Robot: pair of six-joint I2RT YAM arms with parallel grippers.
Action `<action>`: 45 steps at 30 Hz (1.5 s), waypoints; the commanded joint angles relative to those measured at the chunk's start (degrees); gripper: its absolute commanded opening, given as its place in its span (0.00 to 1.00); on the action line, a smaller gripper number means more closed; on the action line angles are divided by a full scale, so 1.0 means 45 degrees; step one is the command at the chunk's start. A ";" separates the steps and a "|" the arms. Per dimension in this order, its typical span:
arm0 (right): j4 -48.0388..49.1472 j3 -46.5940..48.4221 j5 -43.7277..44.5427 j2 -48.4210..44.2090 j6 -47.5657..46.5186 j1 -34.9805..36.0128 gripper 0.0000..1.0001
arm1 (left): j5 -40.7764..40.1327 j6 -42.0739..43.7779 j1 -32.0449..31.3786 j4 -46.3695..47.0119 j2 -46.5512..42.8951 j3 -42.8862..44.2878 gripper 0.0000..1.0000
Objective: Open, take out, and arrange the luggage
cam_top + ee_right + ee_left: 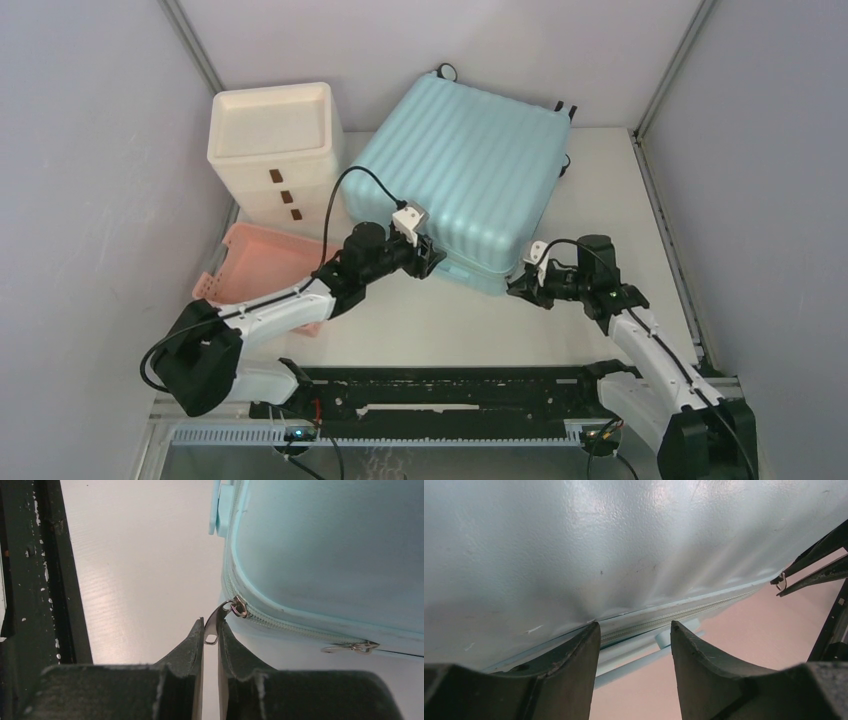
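The pale aqua luggage (470, 160) lies flat at the back centre of the table, shut. My left gripper (432, 258) is against its near-left edge. In the left wrist view the left gripper (635, 630) is open, and the zipper seam (684, 614) runs across the gap under the shell (599, 540). My right gripper (520, 283) is at the near-right corner. The right wrist view shows the right gripper (211, 627) shut on a metal zipper pull (220, 615) at the rounded corner of the luggage (325, 545). A second zipper pull (352, 647) lies flat along the zipper to the right.
A cream-white drawer cabinet (275, 150) stands at the back left. A shallow pink basket (265, 265) sits in front of it, under my left arm. A black rail (440, 390) runs along the near table edge. Walls close in on both sides.
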 commanded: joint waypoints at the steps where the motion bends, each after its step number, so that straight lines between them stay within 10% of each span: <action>1: -0.0499 0.0364 -0.1345 -0.0215 0.0911 0.1120 0.07 | 0.0631 0.0080 -0.0339 0.1247 0.0803 0.1051 0.59; 26: 0.4862 -0.0029 0.1387 0.1156 0.5757 0.4839 0.12 | 0.0061 -0.0379 -0.0739 0.1462 -0.0089 0.0001 0.60; 39: -0.6439 0.1715 -0.1135 -0.1687 -0.2411 0.0837 0.70 | -0.1980 -0.1584 -0.2463 0.0398 -0.3112 -0.1458 0.65; 45: -0.9551 0.3556 -0.1645 -0.0260 -0.3349 -0.1473 0.72 | -0.2586 -0.2458 -0.3660 0.0678 -0.2639 -0.1668 0.66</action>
